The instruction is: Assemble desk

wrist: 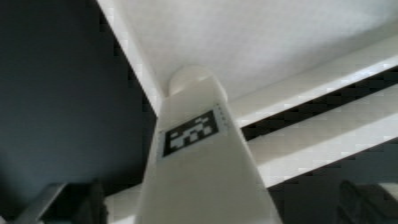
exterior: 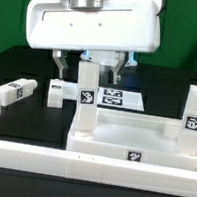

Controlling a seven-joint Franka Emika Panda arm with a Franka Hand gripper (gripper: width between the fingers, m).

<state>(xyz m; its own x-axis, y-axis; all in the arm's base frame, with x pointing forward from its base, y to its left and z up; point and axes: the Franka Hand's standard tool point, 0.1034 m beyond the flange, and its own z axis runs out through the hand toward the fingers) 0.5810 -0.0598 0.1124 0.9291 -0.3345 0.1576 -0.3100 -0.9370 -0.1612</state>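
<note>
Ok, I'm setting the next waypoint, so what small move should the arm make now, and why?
Probably hold still and close the gripper. The gripper is open, its fingers standing clear on either side of the upright leg, which looks seated in the front left corner of the desk panel. Closing grips that leg where it stands.

From my station I see a black matte table top (exterior: 34, 73) filling most of the exterior view. Long white rails (exterior: 38, 162) frame it along the near edge and up the exterior view's left. Behind the table stands a plain green backdrop (exterior: 9, 14), showing on both sides. The marker board (exterior: 137, 100) lies flat on the black top, toward the back. The light is bright and even, and I pick out only soft, short shadows. The wrist view gives me the upright white leg close up against the white panel.
</note>
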